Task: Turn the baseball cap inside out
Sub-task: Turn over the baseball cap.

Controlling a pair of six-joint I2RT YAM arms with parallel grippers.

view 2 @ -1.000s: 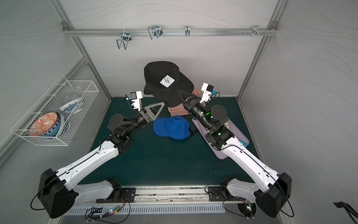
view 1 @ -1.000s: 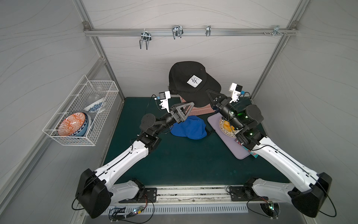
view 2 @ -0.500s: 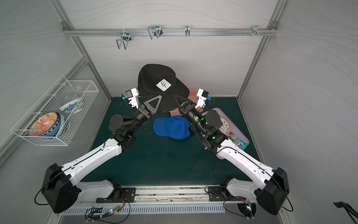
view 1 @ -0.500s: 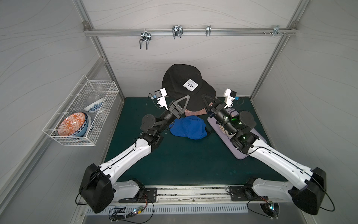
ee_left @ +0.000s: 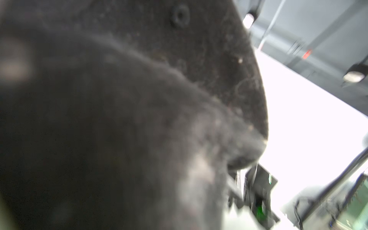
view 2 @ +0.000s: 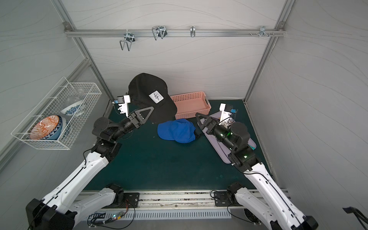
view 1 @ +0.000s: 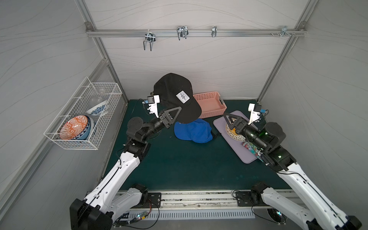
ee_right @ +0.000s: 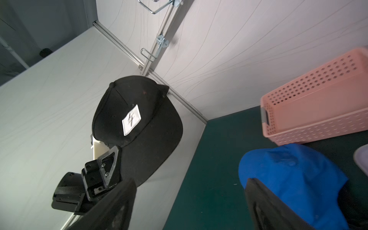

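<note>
The black baseball cap (view 1: 175, 93) (view 2: 147, 89) with a white patch hangs in the air near the back wall, outer side out, brim pointing down. My left gripper (view 1: 180, 109) (view 2: 153, 108) (ee_right: 116, 148) is shut on its lower edge beside the brim. Black fabric of the baseball cap (ee_left: 119, 119) fills the left wrist view and hides the jaws there. My right gripper (view 1: 227, 117) (view 2: 199, 117) (ee_right: 190, 181) stands open and empty, well to the right of the cap, above the purple tray (view 1: 247, 157).
A blue cap (view 1: 193, 130) (ee_right: 288, 169) lies on the green mat between the arms. A pink basket (view 1: 211, 103) stands at the back. The tray carries a plate (view 1: 231, 133). A wire basket (view 1: 85, 111) with bowls hangs on the left wall; hooks (view 1: 149, 39) hang overhead.
My left gripper closed on the cap. My right gripper let go, opened and drew back to the right over the tray. The cap shifted slightly left and down.
</note>
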